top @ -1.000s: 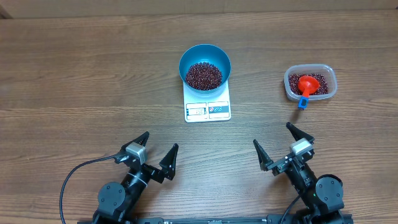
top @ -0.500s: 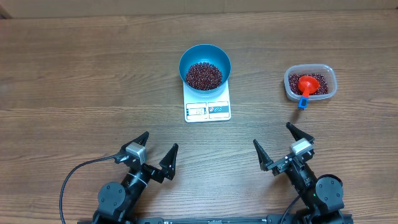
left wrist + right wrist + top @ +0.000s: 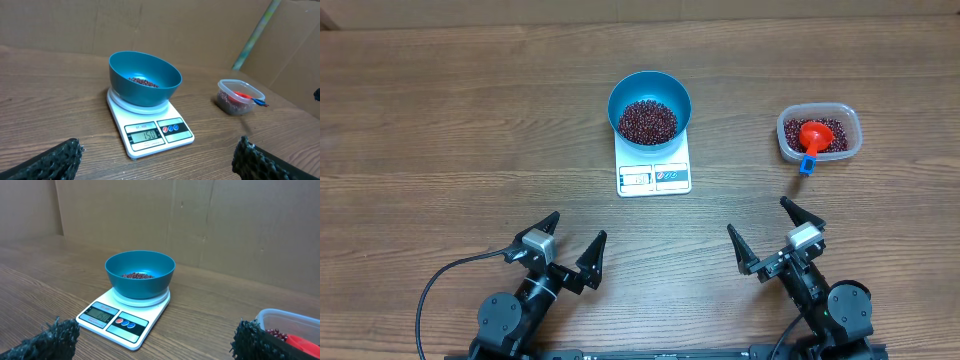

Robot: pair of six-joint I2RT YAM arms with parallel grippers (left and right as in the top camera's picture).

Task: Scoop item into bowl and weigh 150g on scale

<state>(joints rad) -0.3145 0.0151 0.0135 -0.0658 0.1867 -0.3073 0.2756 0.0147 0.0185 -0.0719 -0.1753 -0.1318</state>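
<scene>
Your tub [image 3: 287, 313] runs off the right wrist view's edge; overhead, digits on the scale [image 3: 654, 178] are too small to read.

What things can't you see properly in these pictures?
- Overhead: the numbers on the scale are too small to read.
- Right wrist view: the clear tub is cut off by the right edge.
- Both wrist views: the wall of the bowl hides most of the beans.
- All views: the bowl covers the scale's platform.

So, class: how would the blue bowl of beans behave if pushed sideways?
The bowl likely slides on the scale: its sides look smooth, rigid plastic. Its narrower base may let it tip. The loose beans would probably shift or spill.
</scene>
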